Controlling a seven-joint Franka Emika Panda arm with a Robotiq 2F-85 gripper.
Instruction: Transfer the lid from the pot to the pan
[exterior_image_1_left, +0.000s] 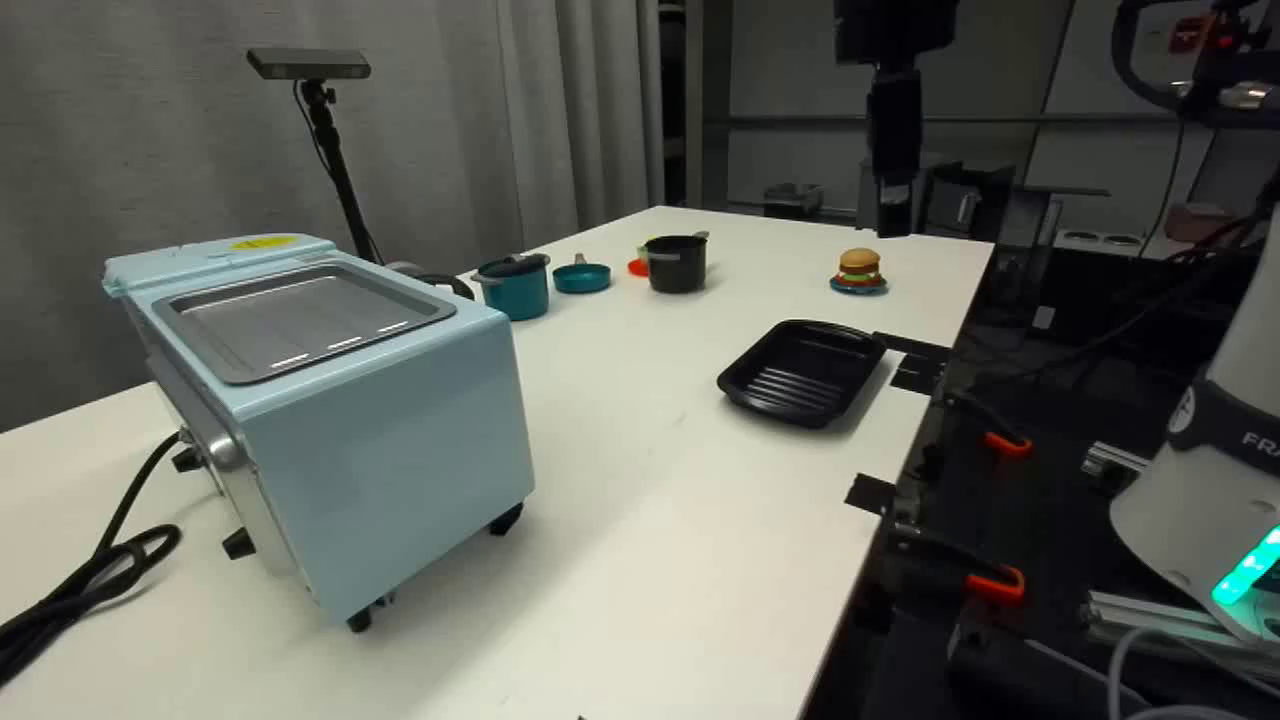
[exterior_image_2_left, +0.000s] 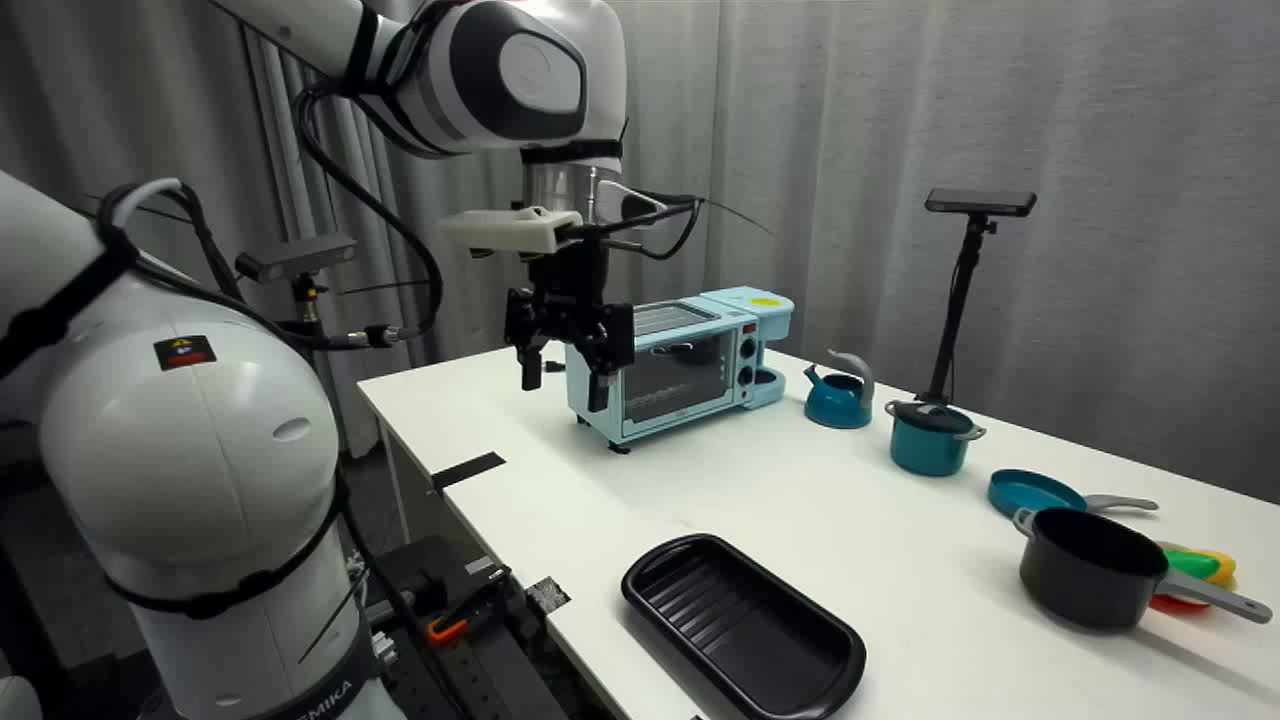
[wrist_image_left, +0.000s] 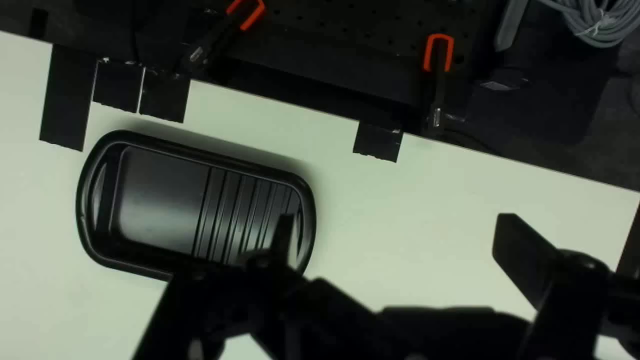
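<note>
Over the worktop (exterior_image_2_left: 930, 560), claw (exterior_image_2_left: 565, 390) hangs parted and empty, high presumably to approach from above. Lid (exterior_image_2_left: 928, 417) sits atop teal pot (exterior_image_2_left: 925, 453); pan (exterior_image_2_left: 1032, 492) lies near, uncovered, likely set for a short carry.

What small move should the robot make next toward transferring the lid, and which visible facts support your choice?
Probably swing the open gripper over toward the lid, staying high for now. The lid sits on the teal pot, while the gripper hangs empty, off to one side; the wrist view shows the black tray, not the pot.
</note>
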